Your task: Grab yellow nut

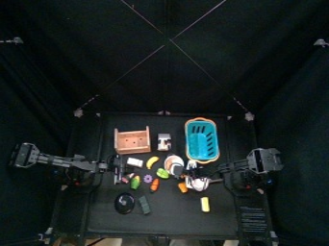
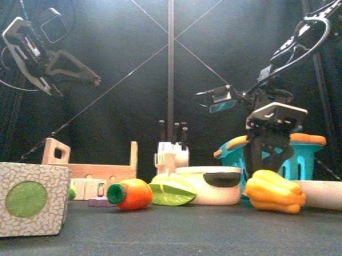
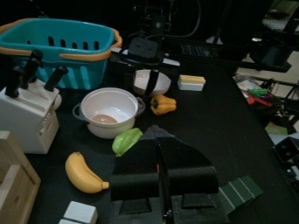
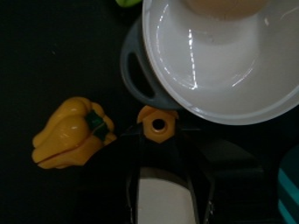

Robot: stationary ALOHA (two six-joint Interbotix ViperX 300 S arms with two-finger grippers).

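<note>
The white dish (image 4: pixel 222 57) sits on the dark surface (image 4: pixel 47 52), the yellow pepper (image 4: pixel 68 133) near it. Between them, just beside the dish's rim, lies the yellow nut (image 4: pixel 156 124). The right hand (image 4: pixel 163 153) is spread, seemingly around it. The left hand (image 3: pixel 163 188) rests apart; its jaws are closed.

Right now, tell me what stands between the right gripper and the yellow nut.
Nothing visible does. In the right wrist view the yellow nut lies just ahead of the right gripper, whose jaws stand apart. The yellow pepper and the white bowl only flank it.
</note>
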